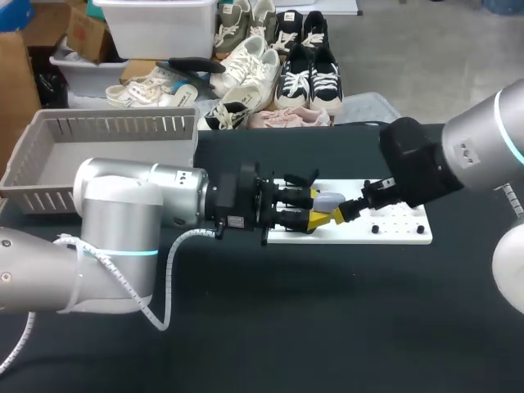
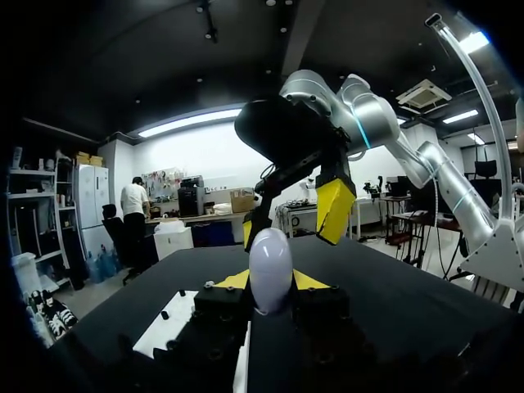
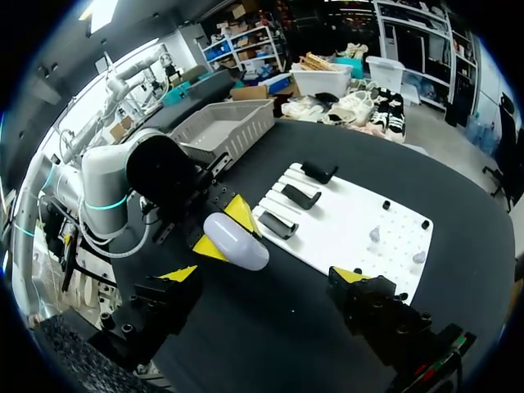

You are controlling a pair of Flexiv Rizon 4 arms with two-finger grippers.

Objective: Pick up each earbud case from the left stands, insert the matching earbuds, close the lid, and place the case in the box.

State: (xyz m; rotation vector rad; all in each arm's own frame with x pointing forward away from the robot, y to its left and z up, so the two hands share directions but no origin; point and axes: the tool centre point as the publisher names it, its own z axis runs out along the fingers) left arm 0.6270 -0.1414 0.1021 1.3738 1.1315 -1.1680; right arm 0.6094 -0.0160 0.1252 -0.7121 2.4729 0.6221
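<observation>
The left gripper [image 2: 270, 285] is clamping the earbud case [image 2: 270, 260] (pale, oval) over the white board [image 1: 405, 233]. The right gripper [image 3: 264, 277] is facing it, fingers spread, grasping nothing.

Robotics lab or test workshop, going by the gear. Two silver jointed machines, the left arm [image 1: 123, 221] and the right arm [image 1: 483, 139], each banded with a teal light ring, over a black tabletop [image 1: 327, 327]. White spiral cable [image 1: 155, 303] looped along the left one. On the tabletop, a white board [image 1: 401, 225] drilled with rows of holes, fitted with black stands [image 3: 301, 196] and small pegs [image 1: 375, 229]. At its far left corner, a grey slotted bin [image 1: 49, 155].
</observation>
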